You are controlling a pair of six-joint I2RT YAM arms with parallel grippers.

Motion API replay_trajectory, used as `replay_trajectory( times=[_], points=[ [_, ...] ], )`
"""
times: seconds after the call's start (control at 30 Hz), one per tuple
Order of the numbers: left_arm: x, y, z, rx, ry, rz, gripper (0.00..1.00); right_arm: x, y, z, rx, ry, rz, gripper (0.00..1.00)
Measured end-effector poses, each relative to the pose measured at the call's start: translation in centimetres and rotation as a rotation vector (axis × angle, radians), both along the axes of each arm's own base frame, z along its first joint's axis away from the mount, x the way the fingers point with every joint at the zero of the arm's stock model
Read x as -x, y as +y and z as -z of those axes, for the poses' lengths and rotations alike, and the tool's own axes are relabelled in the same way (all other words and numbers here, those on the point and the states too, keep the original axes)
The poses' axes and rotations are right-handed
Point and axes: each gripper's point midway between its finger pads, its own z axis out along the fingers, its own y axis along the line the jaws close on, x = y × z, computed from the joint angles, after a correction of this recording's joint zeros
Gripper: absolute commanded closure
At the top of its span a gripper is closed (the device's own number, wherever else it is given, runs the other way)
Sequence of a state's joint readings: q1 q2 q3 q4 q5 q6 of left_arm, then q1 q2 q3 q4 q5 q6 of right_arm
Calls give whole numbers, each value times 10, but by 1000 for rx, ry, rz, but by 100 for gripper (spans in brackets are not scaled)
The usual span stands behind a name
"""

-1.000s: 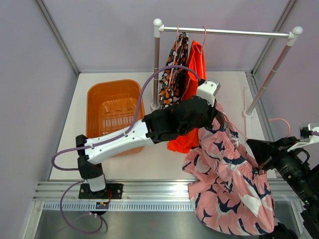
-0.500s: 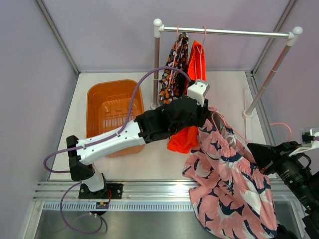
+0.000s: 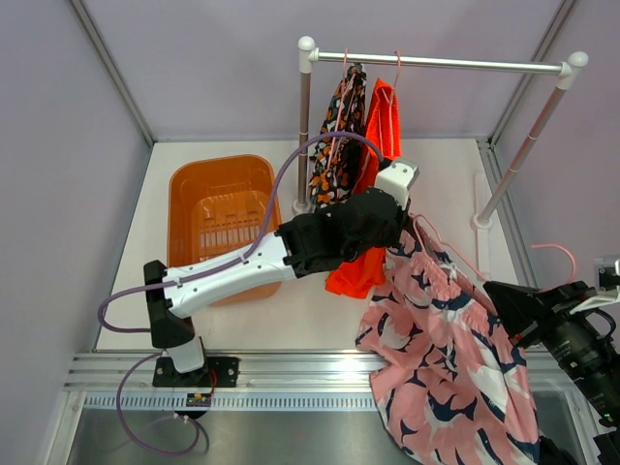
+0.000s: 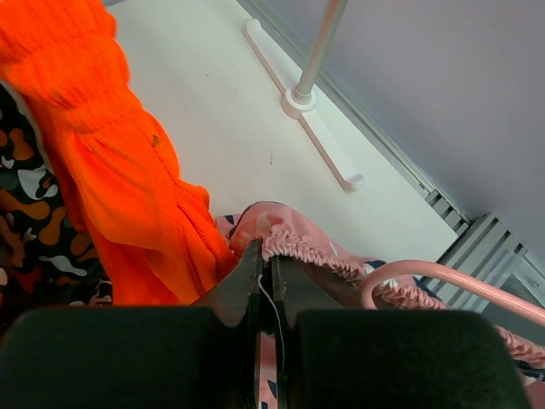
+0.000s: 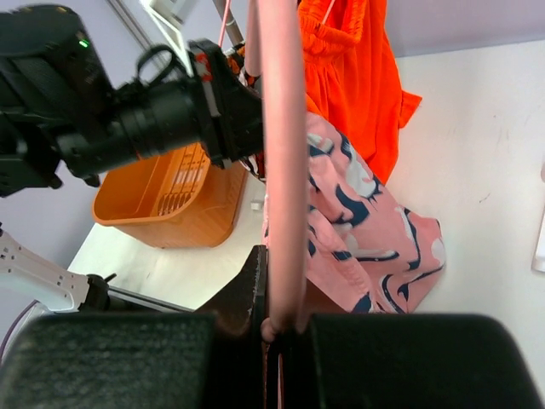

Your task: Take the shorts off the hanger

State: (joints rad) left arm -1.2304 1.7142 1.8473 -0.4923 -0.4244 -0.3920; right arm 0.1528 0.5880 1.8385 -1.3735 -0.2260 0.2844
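Observation:
Pink shorts (image 3: 446, 349) with navy and white shapes hang from a pink hanger (image 5: 281, 153) and drape past the table's front edge. My right gripper (image 3: 506, 315) is shut on that hanger at the right. My left gripper (image 4: 268, 256) is shut on the gathered waistband of the pink shorts (image 4: 315, 247), at the hanger's far end. Orange shorts (image 3: 383, 126) and black patterned shorts (image 3: 339, 136) hang side by side on the rack rail (image 3: 446, 64) behind my left arm.
An orange basket (image 3: 221, 223) sits on the table at the left, under my left forearm. The rack's white posts (image 3: 305, 126) and flat foot (image 4: 311, 128) stand at the back and right. Pale lavender walls close in all around.
My left gripper pulled back to the left, off the waistband, then returned and shut on it. The right gripper with the hanger shifted slightly toward the front.

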Motion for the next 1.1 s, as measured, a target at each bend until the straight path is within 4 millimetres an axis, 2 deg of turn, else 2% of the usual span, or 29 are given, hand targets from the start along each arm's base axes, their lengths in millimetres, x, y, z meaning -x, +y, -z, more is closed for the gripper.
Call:
replay_trajectory(
  times=[0.13,0.2,0.27,0.33,0.47,0.53,0.6,0.7,0.73,0.8,0.9,1.0,1.1],
  points=[
    [20,-17,18,-52,1,57,100,2,-1,-3,-2,-12,5,100],
    [38,-24,26,-83,-6,99,100,-1,-3,-2,1,-6,18,100],
    [65,-31,32,-116,-22,164,100,-6,-5,3,5,13,33,100],
    [102,-41,36,-141,-48,253,100,-14,-8,10,11,45,57,100],
    [196,-47,54,-206,-96,506,100,-42,-12,19,19,95,112,100],
    [250,-41,60,-240,-127,668,100,-59,-14,21,25,118,137,100],
    [289,-30,60,-263,-154,785,100,-76,-15,21,35,138,160,100],
    [323,-7,50,-284,-195,879,100,-104,-22,23,60,175,218,100],
    [327,2,43,-284,-208,886,100,-114,-25,24,74,192,241,100],
    [322,15,28,-273,-227,865,100,-131,-30,25,99,224,282,100],
    [295,40,-12,-205,-267,774,100,-149,-36,20,122,235,328,100],
    [270,69,-54,-116,-298,696,100,-157,-34,4,107,208,325,100],
    [254,94,-86,-44,-325,647,100,-154,-14,-19,35,151,228,100]
  ],
)
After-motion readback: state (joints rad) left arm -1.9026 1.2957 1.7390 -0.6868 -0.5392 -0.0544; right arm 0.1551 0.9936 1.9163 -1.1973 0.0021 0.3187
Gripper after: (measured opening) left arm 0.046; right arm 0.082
